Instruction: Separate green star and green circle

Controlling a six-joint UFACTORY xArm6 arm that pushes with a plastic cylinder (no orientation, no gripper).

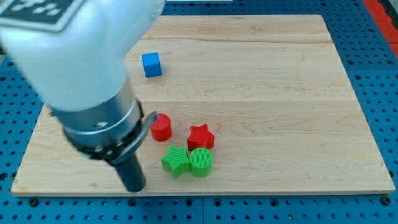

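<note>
1. My tip (137,188) rests on the board (280,93) near its bottom edge, holding nothing, just left of the green star (176,161) without touching it.
2. The arm slants in from the top-left corner, blurred and cut off.
3. The green star touches the green circle (201,162) on its right; a red star (200,136), a red cylinder (161,126) and a blue cube (151,65) lie above them.

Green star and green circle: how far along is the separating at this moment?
Nothing looks done: the green star and green circle sit touching, side by side, near the view's bottom. In hand: my tip is to the view's left of the star, close but apart. Left: pushing the two apart, without disturbing the red star just above them.
</note>
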